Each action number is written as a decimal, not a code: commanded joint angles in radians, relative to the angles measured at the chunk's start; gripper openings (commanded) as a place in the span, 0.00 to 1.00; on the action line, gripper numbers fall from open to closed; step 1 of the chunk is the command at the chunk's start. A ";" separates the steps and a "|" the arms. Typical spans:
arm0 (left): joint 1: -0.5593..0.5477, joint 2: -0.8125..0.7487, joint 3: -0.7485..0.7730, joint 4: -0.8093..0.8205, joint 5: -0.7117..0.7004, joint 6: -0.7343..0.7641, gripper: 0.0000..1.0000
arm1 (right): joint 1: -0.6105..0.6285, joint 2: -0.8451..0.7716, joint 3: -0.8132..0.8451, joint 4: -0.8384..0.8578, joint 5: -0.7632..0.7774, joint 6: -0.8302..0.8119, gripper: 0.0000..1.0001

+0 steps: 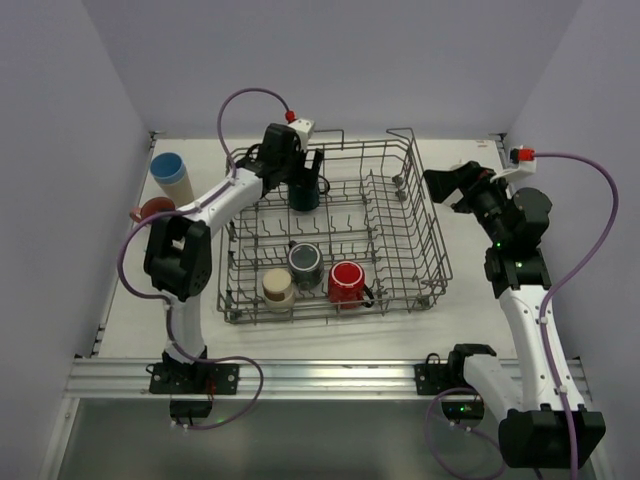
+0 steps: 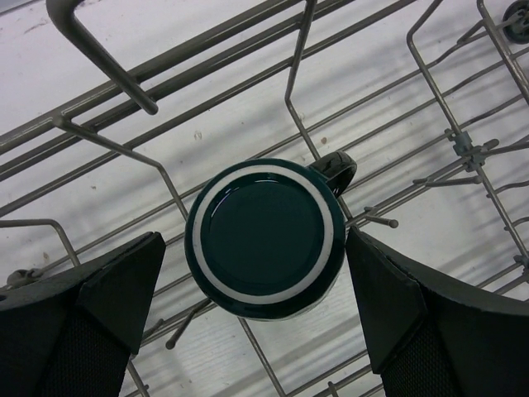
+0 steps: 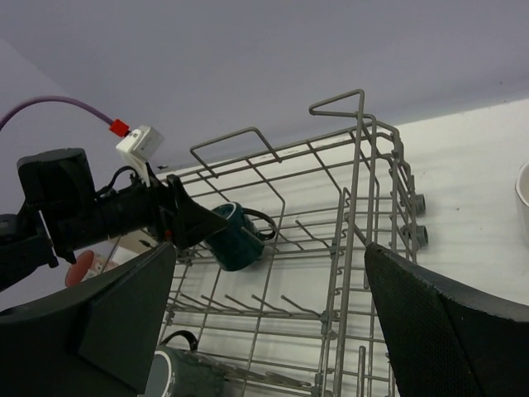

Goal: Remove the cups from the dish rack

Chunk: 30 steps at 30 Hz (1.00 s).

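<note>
The left arm (image 1: pixel 222 200) holds its jaws open astride the upturned teal mug (image 2: pixel 264 238) at the far end of the rack (image 1: pixel 430 240) (neither finger touching). The right arm (image 1: pixel 520 290), jaws open, hovers right of the rack.

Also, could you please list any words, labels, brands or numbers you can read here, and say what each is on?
None can be read. The teal mug, the red mug, the dish rack and the white cable box show no legible text.
</note>
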 commanded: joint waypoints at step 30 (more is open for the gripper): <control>0.068 0.130 0.094 -0.014 0.262 0.016 0.99 | 0.014 0.026 0.020 0.051 -0.081 -0.002 0.99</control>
